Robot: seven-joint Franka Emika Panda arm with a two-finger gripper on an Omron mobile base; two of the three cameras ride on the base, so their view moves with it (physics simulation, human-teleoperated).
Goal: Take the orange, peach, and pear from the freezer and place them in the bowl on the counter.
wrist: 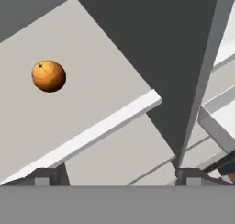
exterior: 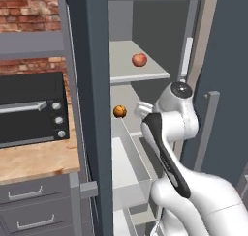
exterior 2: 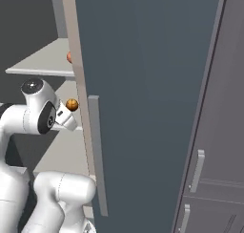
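One orange (exterior: 120, 111) is seen lying on a pale grey inner shelf (wrist: 92, 103) of the freezer (exterior: 92, 85), whose door stands open. In the left base view it sits at about nine o'clock from the arm's wrist, just beside the dark front post of the cabinet. In the right base view the orange (exterior 2: 72, 104) is found at about two o'clock from the wrist, close to the edge of the open door (exterior 2: 143, 84). In the hand view the orange (wrist: 48, 75) is placed at about ten o'clock from the middle of the picture, resting alone on the shelf and well apart from the shelf's front lip.

The gripper (wrist: 119, 177) is held apart from the orange, with nothing between its tips. The two dark fingertips (wrist: 46, 176) are seen far apart at the bottom of the hand view, so the fingers are spread wide and touch nothing.

A salmon-pink ball (exterior: 139, 60) is seen on the shelf above, at about one o'clock from the orange in the left base view. At the left of that view the counter (exterior: 38, 157) is shown, with a black oven (exterior: 29, 109) standing on it against the brick wall (exterior: 24, 7).
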